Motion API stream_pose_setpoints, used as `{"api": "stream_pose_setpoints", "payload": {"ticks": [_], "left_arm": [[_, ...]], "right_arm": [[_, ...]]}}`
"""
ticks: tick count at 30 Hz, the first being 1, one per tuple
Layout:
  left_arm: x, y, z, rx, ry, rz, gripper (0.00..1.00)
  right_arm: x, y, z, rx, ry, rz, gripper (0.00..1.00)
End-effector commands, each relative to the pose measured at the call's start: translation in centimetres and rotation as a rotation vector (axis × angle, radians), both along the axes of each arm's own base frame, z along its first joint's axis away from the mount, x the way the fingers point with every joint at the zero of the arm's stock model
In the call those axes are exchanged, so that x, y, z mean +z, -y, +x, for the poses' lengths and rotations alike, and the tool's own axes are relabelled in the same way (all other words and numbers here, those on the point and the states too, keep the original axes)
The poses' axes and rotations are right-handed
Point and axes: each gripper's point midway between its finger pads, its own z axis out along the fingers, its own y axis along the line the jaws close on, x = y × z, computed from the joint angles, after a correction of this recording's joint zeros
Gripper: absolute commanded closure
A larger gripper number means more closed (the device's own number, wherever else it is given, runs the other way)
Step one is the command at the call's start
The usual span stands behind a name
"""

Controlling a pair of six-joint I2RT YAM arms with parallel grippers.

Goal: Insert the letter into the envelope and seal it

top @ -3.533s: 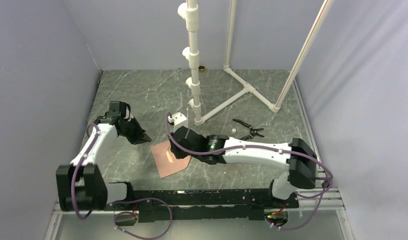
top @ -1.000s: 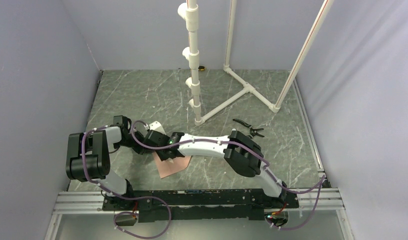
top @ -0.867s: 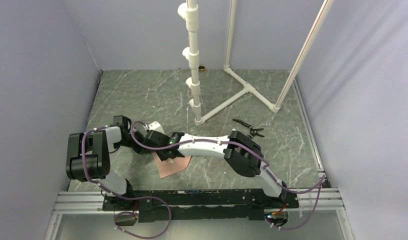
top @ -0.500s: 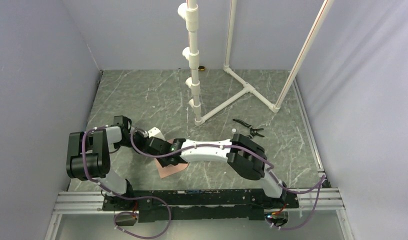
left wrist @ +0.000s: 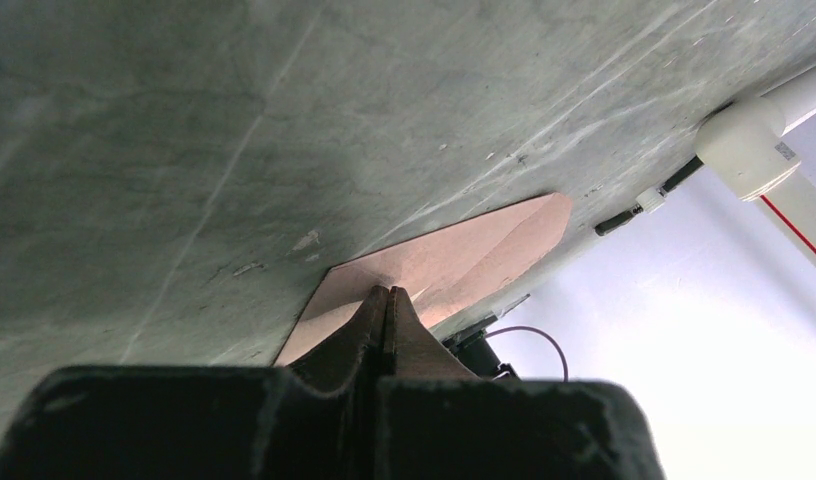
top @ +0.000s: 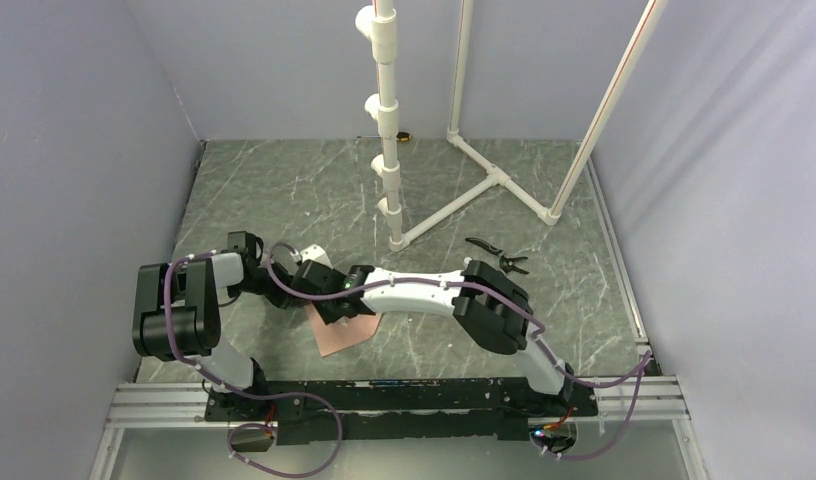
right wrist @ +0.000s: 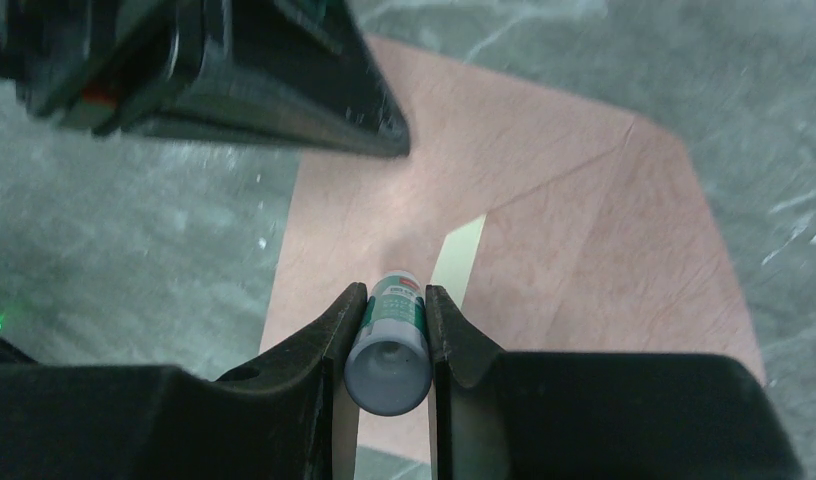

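While the left gripper (top: 282, 290) sits with its 2 fingers pressed together and nothing visible between them, its tips are down on the far left corner of the envelope (top: 344, 335), apparently pinning it to the table (top: 284, 190). The left wrist view shows the same thing: closed tips meeting the pink paper, which lies flat.

Over to the right gripper (right wrist: 392, 292), and it's clamped on a small glue stick (right wrist: 389, 345) (white and green label, grey end towards the camera), held nose-down just above the middle of the envelope. Right ahead of the stick runs a pale strip (right wrist: 459, 255) along one of the slanted paper edges.

So where are we? No loose letter shows on the table in any view, so my read is that it is already tucked inside and step 1 of 2 is done. That pale strip could be its edge peeking out or a gummed line on the flap; I can't tell which. Sealing looks to be the step in hand. From these views I can't say whether the flap is folded down or lying open, and no glue shows on the paper. Left to do, as I judge it: run the stick along the flap edge, then press the flap shut.
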Motion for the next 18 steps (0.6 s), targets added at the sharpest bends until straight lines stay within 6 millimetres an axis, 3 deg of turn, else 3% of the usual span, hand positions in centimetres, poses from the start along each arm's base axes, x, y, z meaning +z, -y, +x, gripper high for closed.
{"api": "stream_pose_setpoints", "payload": {"ticks": [1, 6, 14, 18], "left_arm": [[-2.9, -1.6, -1.1, -0.001, -0.057, 0.131, 0.97], [-3.0, -1.5, -1.0, 0.003, -0.057, 0.122, 0.97], [-3.1, -1.4, -1.0, 0.009, -0.059, 0.116, 0.98], [-3.1, -1.4, -1.1, 0.010, -0.061, 0.116, 0.97]], "right_arm": [[-1.8, 0.6, 2.2, 0.018, 0.018, -0.081, 1.00], [-1.8, 0.2, 0.2, 0.066, 0.005, -0.080, 1.00], [-1.4, 2.6, -3.1, 0.060, -0.053, -0.092, 1.00], [-2.1, 3.4, -3.5, 0.050, -0.068, -0.104, 1.00]]}}
